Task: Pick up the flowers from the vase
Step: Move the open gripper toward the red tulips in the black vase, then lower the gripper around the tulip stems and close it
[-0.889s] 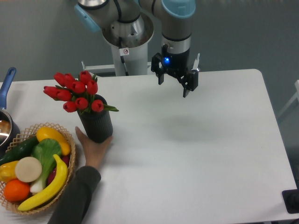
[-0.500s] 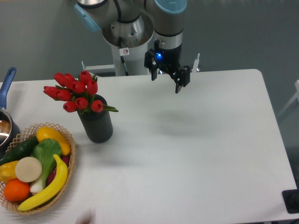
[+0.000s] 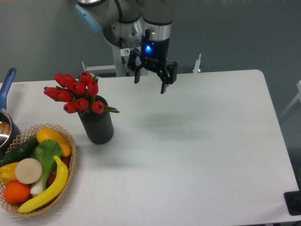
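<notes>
Single fixed view of a white bench (image 3: 197, 155) with the arm reaching in from the back wall. The gripper (image 3: 150, 85) hangs in the air above the rear part of the bench, a blue light glowing on its body; its jaws stand apart and released, with nothing between them. A faint shadow lies on the bench surface below and in front of it. The flowers (image 3: 74, 94), a bunch of red closed tulip buds on green stems with a green leaf jutting to one side, stand in the vase (image 3: 97, 126), which is dark, ribbed, cylindrical and upright on the left part of the bench. The buds lean toward the left edge of the view, above the vase mouth. The gripper is well apart from the bunch, higher in the view and to its right. Just beside the vase, toward the front left corner, sits a wicker basket (image 3: 70, 169) filled with fruit and vegetables: a yellow banana, an orange, a green leafy piece and a dark green cucumber among them. At the left edge, a metal pot (image 3: 4, 129) with a blue handle is cut off by the frame.
</notes>
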Robot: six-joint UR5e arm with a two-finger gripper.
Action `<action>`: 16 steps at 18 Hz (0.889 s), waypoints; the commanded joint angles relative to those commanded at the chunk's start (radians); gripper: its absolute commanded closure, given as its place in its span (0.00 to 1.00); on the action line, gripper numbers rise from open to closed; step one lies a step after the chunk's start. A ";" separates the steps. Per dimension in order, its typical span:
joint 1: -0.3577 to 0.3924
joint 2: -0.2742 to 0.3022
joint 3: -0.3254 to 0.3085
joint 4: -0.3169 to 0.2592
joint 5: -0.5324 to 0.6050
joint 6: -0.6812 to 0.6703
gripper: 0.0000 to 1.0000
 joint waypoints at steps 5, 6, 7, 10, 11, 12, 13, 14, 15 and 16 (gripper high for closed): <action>0.000 -0.009 -0.040 0.006 -0.258 0.018 0.00; 0.000 -0.011 -0.041 0.006 -0.270 0.018 0.00; -0.003 -0.009 -0.043 0.006 -0.298 0.017 0.00; -0.008 -0.011 -0.051 0.006 -0.348 0.018 0.00; -0.008 -0.011 -0.061 0.006 -0.379 0.021 0.00; -0.009 -0.012 -0.072 0.006 -0.405 0.043 0.00; -0.009 -0.014 -0.081 0.006 -0.428 0.078 0.00; -0.009 -0.021 -0.091 0.006 -0.445 0.115 0.00; -0.011 -0.035 -0.098 0.006 -0.454 0.144 0.00; -0.011 -0.050 -0.098 0.006 -0.465 0.169 0.00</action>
